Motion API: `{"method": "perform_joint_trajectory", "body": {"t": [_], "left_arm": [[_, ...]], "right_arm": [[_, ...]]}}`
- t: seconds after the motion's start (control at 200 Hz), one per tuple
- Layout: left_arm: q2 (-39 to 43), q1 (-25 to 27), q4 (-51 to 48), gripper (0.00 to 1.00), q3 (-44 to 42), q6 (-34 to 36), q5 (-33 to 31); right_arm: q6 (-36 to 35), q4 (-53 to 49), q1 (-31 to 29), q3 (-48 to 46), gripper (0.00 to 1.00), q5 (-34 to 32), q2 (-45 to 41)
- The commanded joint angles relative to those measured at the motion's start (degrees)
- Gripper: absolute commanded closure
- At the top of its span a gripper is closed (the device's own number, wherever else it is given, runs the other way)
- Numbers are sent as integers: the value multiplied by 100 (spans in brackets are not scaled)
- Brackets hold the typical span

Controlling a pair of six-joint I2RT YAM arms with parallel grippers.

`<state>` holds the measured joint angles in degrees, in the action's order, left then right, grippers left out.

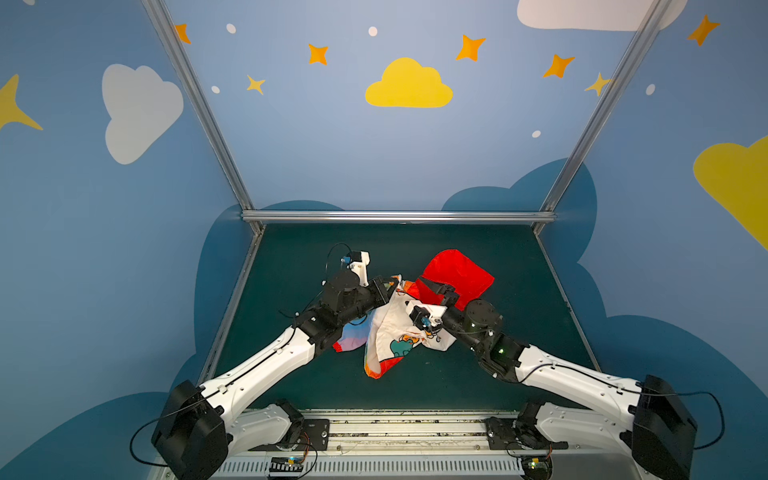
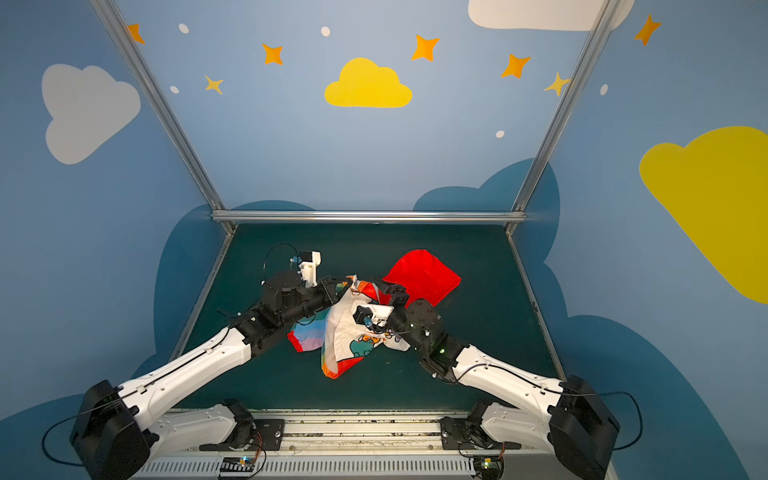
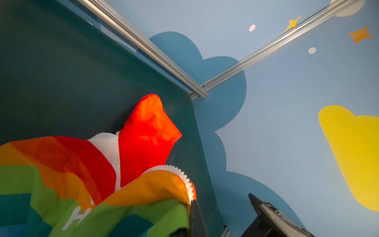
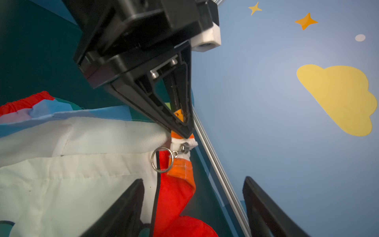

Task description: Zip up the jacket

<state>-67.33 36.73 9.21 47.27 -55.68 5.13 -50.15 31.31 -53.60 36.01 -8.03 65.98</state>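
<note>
The jacket (image 1: 392,332) lies crumpled mid-table, white cartoon lining up, rainbow stripes at its edges, red hood (image 1: 457,270) spread toward the back; both top views show it (image 2: 345,336). My left gripper (image 1: 394,286) is shut on the top end of the jacket's white zipper tape, as the right wrist view shows (image 4: 182,131). Just below that pinch hang the metal slider (image 4: 183,148) and its ring pull (image 4: 162,160). My right gripper (image 4: 192,205) is open a short way from the ring, with red fabric between its fingers (image 4: 127,205). White zipper teeth (image 3: 184,176) curve up to the left gripper (image 3: 191,202).
The green table mat (image 1: 498,374) is bounded by aluminium rails at the back (image 1: 399,216) and along both sides, with painted walls behind. The two arms meet over the jacket, their grippers close together. A striped sleeve (image 1: 351,336) lies under the left arm.
</note>
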Motion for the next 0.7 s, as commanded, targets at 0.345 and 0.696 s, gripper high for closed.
{"method": "perform_joint_trajectory", "body": {"t": [0.345,0.696], "left_arm": [[246,-87,-43,97,160,-83,181],[215,-94,54,97,94,-110,147]], "right_arm": [[-375,1290,-45,482,21,-339,875],[-498,1081,-150,499,22,-174,767]]}}
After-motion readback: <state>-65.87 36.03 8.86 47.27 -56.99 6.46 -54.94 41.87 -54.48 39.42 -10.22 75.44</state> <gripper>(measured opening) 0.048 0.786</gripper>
